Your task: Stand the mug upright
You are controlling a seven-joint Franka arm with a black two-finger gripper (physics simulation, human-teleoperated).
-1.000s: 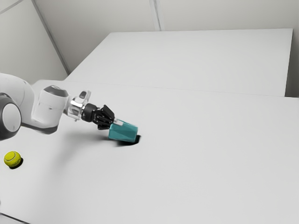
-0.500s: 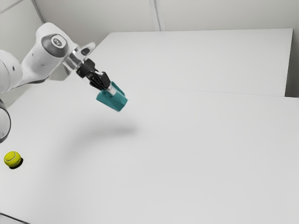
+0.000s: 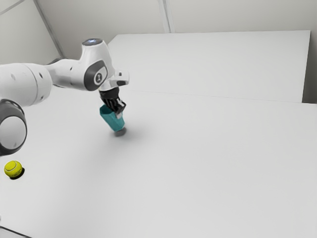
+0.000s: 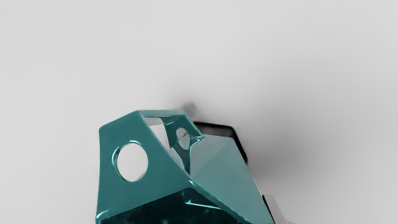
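The mug is gripped between the closed-in fingers of the gripper and is held tilted, base lowermost, over the table. Mug mouth is directed obliquely upward, toward the exterior view's left. Base contact with the table cannot be confirmed. The ball (yellow-green) is located well apart, nearer the exterior view's left edge

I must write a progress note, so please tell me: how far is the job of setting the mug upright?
Not done yet: the tool grips the mug, whose opening faces mostly upward.
In hand: the mug leans, its base at or just above the table; I cannot tell if they touch.
Left: straighten it, seat the base flat, then release and withdraw.
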